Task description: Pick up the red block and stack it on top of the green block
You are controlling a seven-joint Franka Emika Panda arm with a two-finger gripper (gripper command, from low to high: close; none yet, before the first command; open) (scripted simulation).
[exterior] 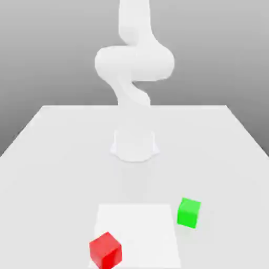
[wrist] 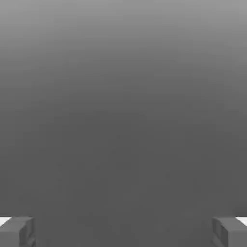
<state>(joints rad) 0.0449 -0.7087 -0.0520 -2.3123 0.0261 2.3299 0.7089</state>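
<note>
Red block (exterior: 105,250) sits on the white table (exterior: 47,157), near the front edge, toward the exterior view's left. It overlaps the corner of a brighter white square patch (exterior: 137,226) on the tabletop. Green block (exterior: 188,212) rests just off that patch's right side, toward the exterior view's right, a little further back. The two cubes are well apart, both flat on the surface, each turned slightly against the table's edges.

Arm (exterior: 134,63) rises from its round base (exterior: 134,147) mid-table and coils upward out of the exterior view.

Hand view: gripper (wrist: 123,230) looks onto plain grey. Fingertips (wrist: 17,230) show at the two lower corners, spread wide, nothing between them.

Judgement: pick not yet begun; the approach to the red cube comes first.

Risks from here:
- Red cube lies close to the front edge; a fingertip landing on its top or clipping a corner could nudge it off the table
- Cube is rotated; jaws not aligned to its faces would pinch across corners, and it could twist or slip on the lift
- Green cube is the same size, so the landing area is small; an off-centre release would let red tip off
- Carrying too low could knock green away
</note>
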